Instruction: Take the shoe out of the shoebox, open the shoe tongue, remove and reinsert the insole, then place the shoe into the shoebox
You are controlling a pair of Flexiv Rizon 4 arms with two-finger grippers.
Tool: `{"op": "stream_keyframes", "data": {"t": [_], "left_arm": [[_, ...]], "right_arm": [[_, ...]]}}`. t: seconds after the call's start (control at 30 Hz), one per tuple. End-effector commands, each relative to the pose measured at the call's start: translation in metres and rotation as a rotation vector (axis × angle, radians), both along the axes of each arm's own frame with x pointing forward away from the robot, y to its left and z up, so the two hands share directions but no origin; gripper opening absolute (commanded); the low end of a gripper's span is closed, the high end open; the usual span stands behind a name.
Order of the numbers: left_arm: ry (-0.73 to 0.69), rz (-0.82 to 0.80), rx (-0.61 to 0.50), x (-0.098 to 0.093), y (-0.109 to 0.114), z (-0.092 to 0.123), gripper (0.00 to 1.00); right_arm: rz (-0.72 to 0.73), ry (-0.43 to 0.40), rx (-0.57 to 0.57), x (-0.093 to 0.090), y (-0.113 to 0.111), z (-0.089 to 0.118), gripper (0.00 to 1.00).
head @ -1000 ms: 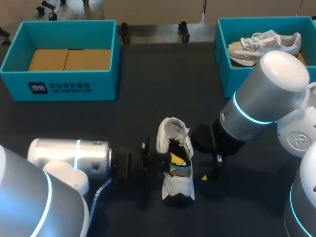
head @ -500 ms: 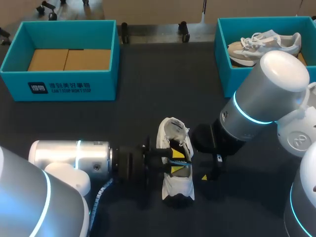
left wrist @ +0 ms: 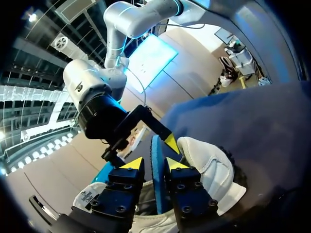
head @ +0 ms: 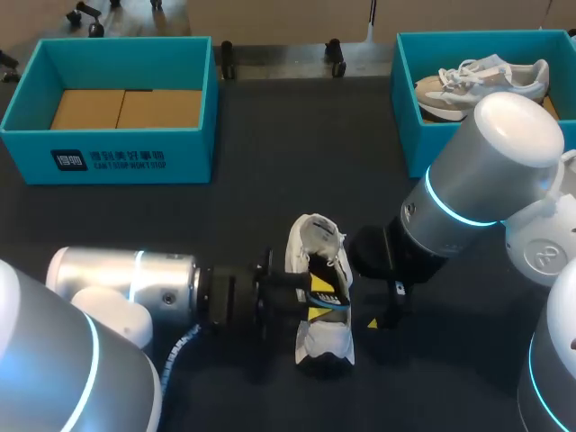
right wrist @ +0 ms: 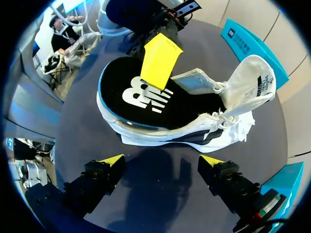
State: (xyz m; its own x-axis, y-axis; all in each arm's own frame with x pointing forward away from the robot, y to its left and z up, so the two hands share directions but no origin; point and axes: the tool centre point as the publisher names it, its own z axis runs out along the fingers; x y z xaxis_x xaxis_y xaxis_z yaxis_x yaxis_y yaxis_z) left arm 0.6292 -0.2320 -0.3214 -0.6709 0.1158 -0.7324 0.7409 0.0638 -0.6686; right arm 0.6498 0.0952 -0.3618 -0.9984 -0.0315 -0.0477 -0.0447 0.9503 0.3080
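Observation:
A white shoe (head: 322,288) lies on the dark table, its tongue (right wrist: 252,77) folded back. Its black insole (right wrist: 160,102) with a blue edge rests over the shoe's opening, partly out at the heel end. My left gripper (head: 317,301) is at that opening; in the left wrist view its fingers (left wrist: 131,165) stand slightly apart on either side of the insole's edge (left wrist: 156,184), with a small gap showing, so it is open. My right gripper (head: 382,310) hangs wide open just right of the shoe (right wrist: 204,131), holding nothing (right wrist: 160,162).
A teal shoebox (head: 108,135) at the back left holds only brown cardboard. A second teal box (head: 405,108) at the back right holds another pale shoe (head: 481,81). My right arm's big elbow (head: 486,171) looms over the table's right side.
My left gripper's fingers have parted from a tight pinch on the insole to a slight gap around it. The shoe and the right arm have stayed where they were.

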Motion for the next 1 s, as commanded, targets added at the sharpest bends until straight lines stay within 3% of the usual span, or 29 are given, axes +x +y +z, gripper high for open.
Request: {"op": "stream_keyframes", "data": {"t": [0.03,0.07,0.33,0.77,0.9,1.0], "left_arm": [[0.0,-0.014,0.016,-0.001,-0.001,-0.003,0.13],[-0.001,-0.017,0.02,-0.001,-0.002,-0.005,0.0],[-0.061,0.01,0.071,0.008,-0.005,-0.021,0.0],[-0.037,0.034,0.064,0.013,0.0,-0.017,0.0],[-0.022,0.026,0.054,0.01,0.001,-0.012,0.22],[-0.009,0.02,0.046,0.007,0.003,-0.007,0.31]], "right_arm": [[-0.001,-0.003,0.0,-0.001,0.0,-0.001,1.0],[-0.001,-0.003,0.0,-0.001,0.0,-0.001,1.0],[-0.001,-0.003,0.0,-0.001,0.0,-0.001,1.0],[-0.001,-0.003,0.0,-0.001,0.0,-0.001,1.0],[-0.001,-0.003,0.0,-0.001,0.0,-0.001,1.0],[-0.001,-0.003,0.0,-0.001,0.0,-0.001,1.0]]}}
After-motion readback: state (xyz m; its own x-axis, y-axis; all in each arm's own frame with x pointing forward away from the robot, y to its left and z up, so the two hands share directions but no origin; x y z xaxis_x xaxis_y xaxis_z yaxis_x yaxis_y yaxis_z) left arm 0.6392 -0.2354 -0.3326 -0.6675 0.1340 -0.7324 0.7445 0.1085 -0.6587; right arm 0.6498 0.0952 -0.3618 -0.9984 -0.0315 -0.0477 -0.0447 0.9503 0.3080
